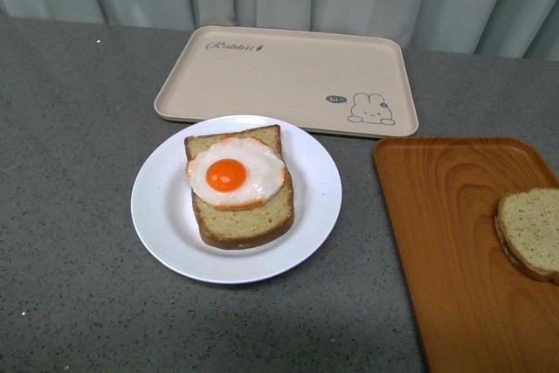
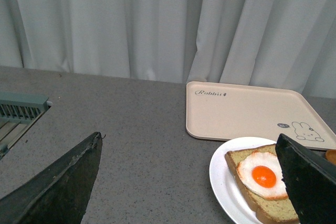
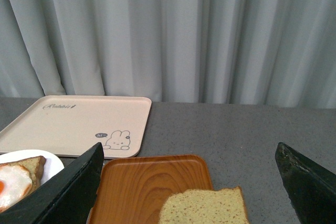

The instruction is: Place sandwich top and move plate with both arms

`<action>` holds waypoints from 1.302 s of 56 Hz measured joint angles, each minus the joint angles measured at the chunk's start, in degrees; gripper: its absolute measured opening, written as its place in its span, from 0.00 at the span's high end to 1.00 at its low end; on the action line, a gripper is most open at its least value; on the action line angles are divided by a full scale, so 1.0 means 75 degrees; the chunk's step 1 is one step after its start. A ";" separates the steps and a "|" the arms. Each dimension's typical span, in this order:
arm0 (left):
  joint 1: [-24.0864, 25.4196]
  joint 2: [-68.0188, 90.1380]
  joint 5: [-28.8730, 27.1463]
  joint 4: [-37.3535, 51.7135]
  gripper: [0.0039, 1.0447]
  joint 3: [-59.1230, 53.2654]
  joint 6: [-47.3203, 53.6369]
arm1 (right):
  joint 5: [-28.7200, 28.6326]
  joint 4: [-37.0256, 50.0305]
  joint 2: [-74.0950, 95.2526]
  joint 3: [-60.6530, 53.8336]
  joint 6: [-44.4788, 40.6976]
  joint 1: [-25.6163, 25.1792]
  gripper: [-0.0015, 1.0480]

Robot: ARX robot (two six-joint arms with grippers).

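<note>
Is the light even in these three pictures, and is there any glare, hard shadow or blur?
Front view: soft even light, sharp, faint shadow under the plate, mild sheen on the wooden tray. Left wrist view: the left gripper's fingers look dark and slightly soft; the fried egg is clear. Right wrist view: curtain evenly lit, no glare; the sandwich top is sharp.

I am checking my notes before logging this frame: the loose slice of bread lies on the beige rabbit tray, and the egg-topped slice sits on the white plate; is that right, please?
Not quite. The front view shows the sandwich top lying on the orange wooden tray, not on the beige rabbit tray. The egg-topped slice does sit on the white plate.
</note>
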 joint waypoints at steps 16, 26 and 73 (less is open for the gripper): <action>0.0000 0.0000 0.0000 0.0000 0.06 0.0000 -0.0003 | 0.0000 0.0000 0.0000 0.0000 0.0000 0.0000 0.09; 0.0000 0.0000 0.0000 0.0000 0.06 0.0000 -0.0003 | 0.0000 0.0000 0.0000 0.0000 0.0000 0.0000 0.09; 0.0000 0.0000 0.0000 0.0000 0.06 0.0000 -0.0003 | 0.0000 -0.0003 0.0000 0.0000 0.0000 0.0000 0.09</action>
